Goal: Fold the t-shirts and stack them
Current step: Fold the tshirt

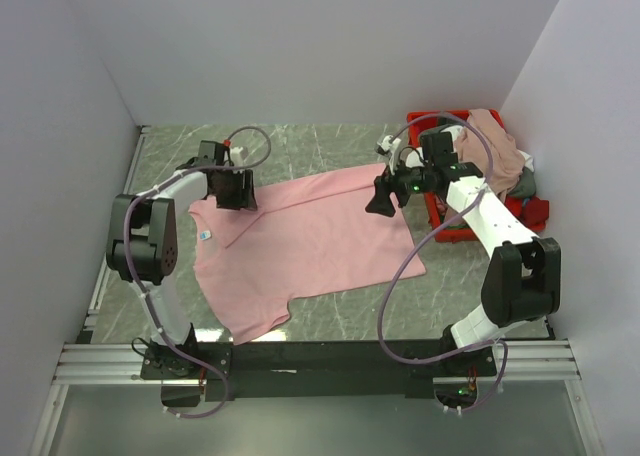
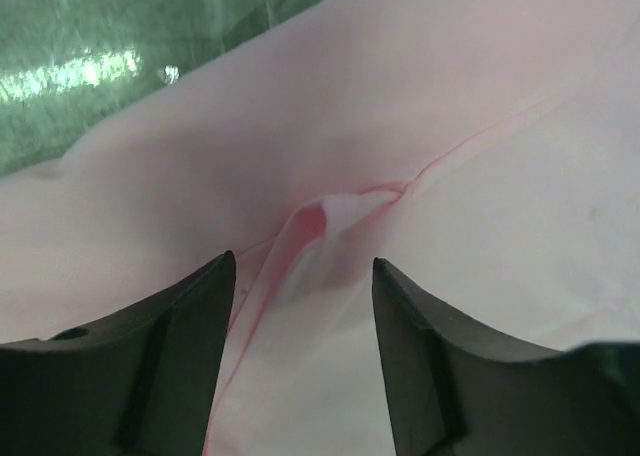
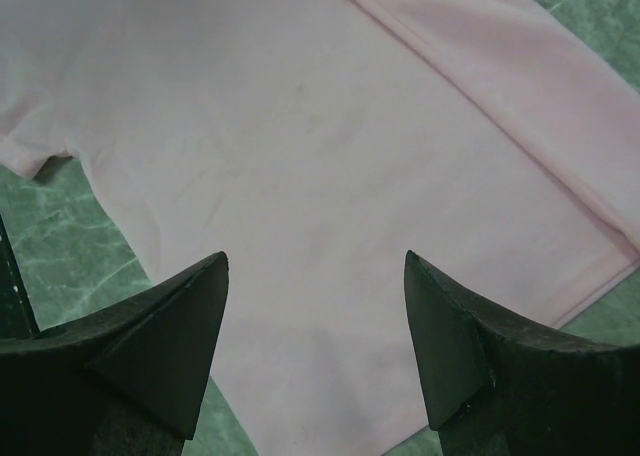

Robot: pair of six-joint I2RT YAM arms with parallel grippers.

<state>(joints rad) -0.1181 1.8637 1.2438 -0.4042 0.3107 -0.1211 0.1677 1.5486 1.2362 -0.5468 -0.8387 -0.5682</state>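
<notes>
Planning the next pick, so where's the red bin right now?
In the top view the red bin sits in the table's far right corner, heaped with shirts, just right of the spread pink t-shirt.

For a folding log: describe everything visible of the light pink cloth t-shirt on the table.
The light pink short-sleeved cloth t-shirt lies spread mostly flat on the green marbled table, collar end toward the left arm, hem toward the right. A small white label shows by the collar; one sleeve juts at the near edge. A strip along the far edge looks folded over. A small pucker rises at a seam before the open left pincer; the open right pincer hovers over the hem end.
</notes>
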